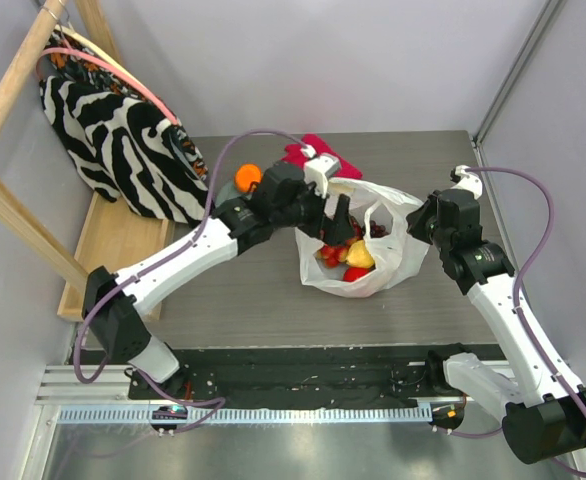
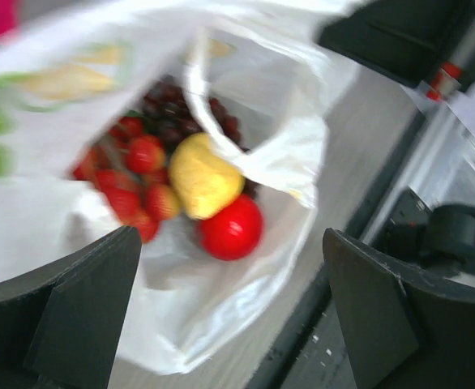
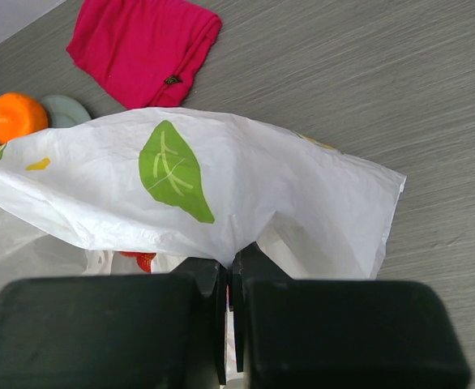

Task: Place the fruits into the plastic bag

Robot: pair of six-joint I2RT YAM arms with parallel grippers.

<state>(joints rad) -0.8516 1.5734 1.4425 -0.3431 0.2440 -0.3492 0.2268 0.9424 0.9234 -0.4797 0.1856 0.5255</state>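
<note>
Top external view, read from the left: a zebra-striped fabric bag point(image 1: 123, 140) hangs on a wooden frame point(image 1: 13, 90), clear of the work. Next, the orange point(image 1: 248, 176) sits on the grey-green plate point(image 3: 66, 109) at the far side of the table point(image 1: 243, 300), outside the plastic bag point(image 1: 373, 265). A red cloth point(image 1: 318, 155) lies just to its right.

The left hand point(image 1: 333, 225) hovers over the bag's mouth with its jaws spread fully and nothing between them. Its wrist view looks straight down into the opening. Inside lie the small red-yellow fruits point(image 2: 132, 182), the grape bunch point(image 2: 181, 113), the yellow fruit point(image 2: 201, 174) and the red apple point(image 2: 231, 228), all touching.

The right hand point(image 3: 229, 271) is clamped tight on the bag's right rim. The film is drawn up there, evidently to hold the mouth open for the other arm.

Judgement: only the orange remains to be loaded. The thin film could slip from that pinch.
</note>
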